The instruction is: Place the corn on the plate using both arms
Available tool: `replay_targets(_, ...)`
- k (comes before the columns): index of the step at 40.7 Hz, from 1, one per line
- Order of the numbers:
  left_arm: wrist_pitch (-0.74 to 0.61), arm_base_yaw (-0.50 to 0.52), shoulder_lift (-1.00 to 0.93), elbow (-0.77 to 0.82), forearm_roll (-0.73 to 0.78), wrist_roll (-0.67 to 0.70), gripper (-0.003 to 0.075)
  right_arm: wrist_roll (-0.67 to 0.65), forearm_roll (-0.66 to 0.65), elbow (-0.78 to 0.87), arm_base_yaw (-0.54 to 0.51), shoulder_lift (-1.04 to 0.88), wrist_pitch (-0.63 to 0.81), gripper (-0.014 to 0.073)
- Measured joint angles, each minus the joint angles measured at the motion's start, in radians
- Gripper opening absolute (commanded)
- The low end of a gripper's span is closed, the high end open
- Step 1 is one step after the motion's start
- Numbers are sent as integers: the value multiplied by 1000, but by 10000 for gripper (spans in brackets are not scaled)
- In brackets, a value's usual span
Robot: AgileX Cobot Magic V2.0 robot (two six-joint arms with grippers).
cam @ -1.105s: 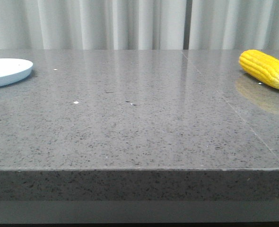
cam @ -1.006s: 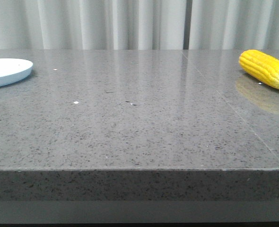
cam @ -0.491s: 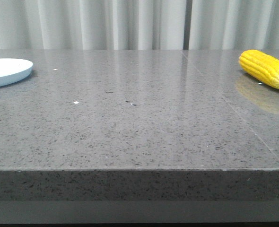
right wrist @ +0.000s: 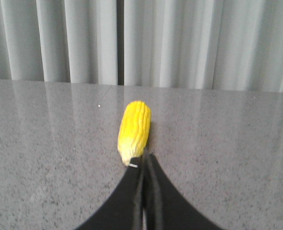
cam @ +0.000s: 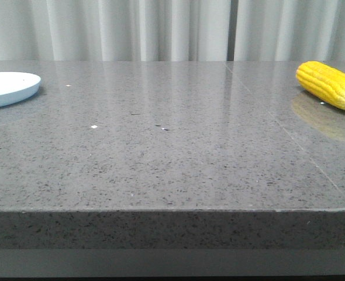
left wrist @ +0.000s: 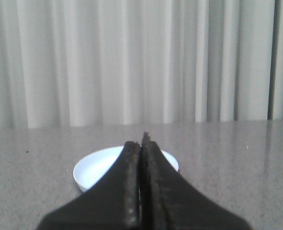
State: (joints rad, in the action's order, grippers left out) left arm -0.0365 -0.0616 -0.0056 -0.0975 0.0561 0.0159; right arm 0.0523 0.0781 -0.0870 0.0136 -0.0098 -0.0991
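From where I stand, the grey speckled table [cam: 161, 146] stretches wide, with pale pleated curtains [cam: 161, 29] hanging behind it. The corn [cam: 328, 85] lies on its side far over on the right of the tabletop, bright yellow with neat rows of kernels, its glossy reflection smeared on the stone just below it. The plate [cam: 9, 89] sits flat at the far left edge, white with a faint bluish cast, well apart from the cob, with the whole width of the table between them. Neither arm shows over the table from the front. Seen from the wrist, the left gripper [left wrist: 140, 143] has its two dark fingers pressed flat against each other, nothing between them, and the plate [left wrist: 96, 167] lies just beyond their tips on the stone. The right gripper [right wrist: 145, 160] is closed up the same way, its black fingers meeting in a thin seam and holding nothing. The corn [right wrist: 134, 129] lies lengthwise straight ahead of those tips, its paler tapered end toward them; whether they touch it I cannot tell.
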Motion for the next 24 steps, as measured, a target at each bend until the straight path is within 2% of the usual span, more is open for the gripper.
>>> replay_targets(6, 143, 0, 10, -202, -4, 0, -20, 0, 0, -151, 0, 0, -144, -66)
replay_targets(13, 370, 0, 123, -435, -4, 0, -20, 0, 0, -346, 0, 78, -312, -67)
replay_targets(19, 514, 0, 247, -553, -4, 0, -20, 0, 0, -490, 0, 209, -449, -67)
replay_targets(24, 549, 0, 314, -577, -4, 0, -20, 0, 0, -569, 0, 313, -542, -67)
